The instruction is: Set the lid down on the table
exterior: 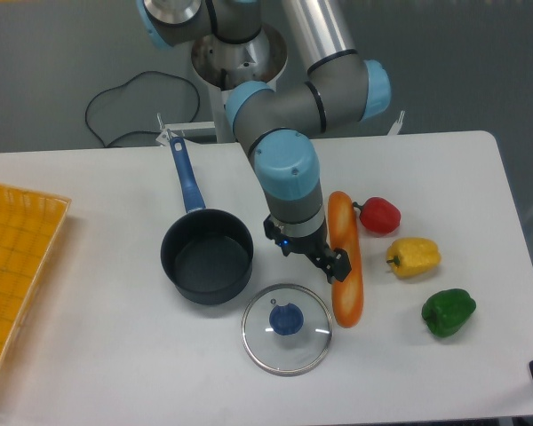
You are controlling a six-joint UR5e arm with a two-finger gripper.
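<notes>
Working from the left of the frame, the tray (18,275) is sitting at the left edge, the pan (207,260) is standing uncovered at centre, and the lid (287,328) is lying flat on the bare table (115,355) at lower centre, just right of and below the pan, so the placement is judged done with only the arm's withdrawal left. The gripper (309,253) is hovering above and slightly right of the lid, apart from it and holding nothing, with its fingers (338,266) appearing spread, one overlapping the baguette (346,262).
</notes>
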